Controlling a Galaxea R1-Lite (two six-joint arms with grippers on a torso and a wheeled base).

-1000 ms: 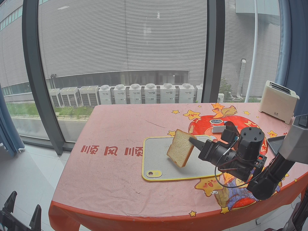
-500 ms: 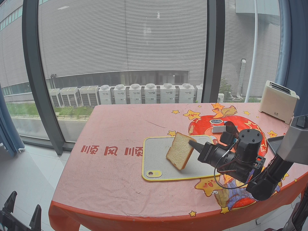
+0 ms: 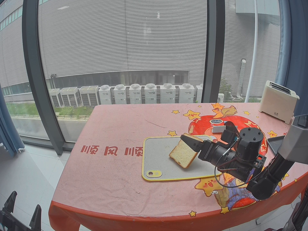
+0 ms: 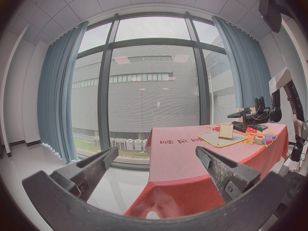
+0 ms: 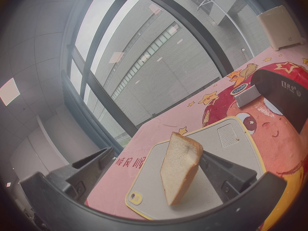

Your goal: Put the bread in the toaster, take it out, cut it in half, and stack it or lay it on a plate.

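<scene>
- While standing tilted on its lower edge, square slice of white bread with tan crust [image 3: 183, 153] set on the pale grey, yellow-rimmed cutting board [image 3: 158, 164], a little right of the board's middle.
- Leaning with its upper part against one finger [image 5: 224, 174] of the black right gripper [image 5: 156, 153]; the other finger [image 5: 89, 167] well apart from the slice.
- Spread open and clamping nothing, that right gripper low over the right half of the board, reaching in from the table's right side.
- Lying flat on the pink-red printed tablecloth [image 3: 122, 125], the board near the middle of the table, with a round yellow hang hole at its near left corner.
- At the far right corner of the table, cream-white boxy toaster [image 3: 278, 101], well apart from the board; inside of the slots hidden.
- Just beyond the board's far right corner, dark flat knife blade with a pale grey handle [image 5: 282, 93], resting on the cloth.
- Off the table's near left side and higher than the tabletop, black left gripper [image 4: 155, 151], well apart from bread and board; fingers spread open with only air between them.
- Behind the table, tall dark-framed window [image 3: 128, 48], with blue curtains [image 4: 54, 90] at its sides.
</scene>
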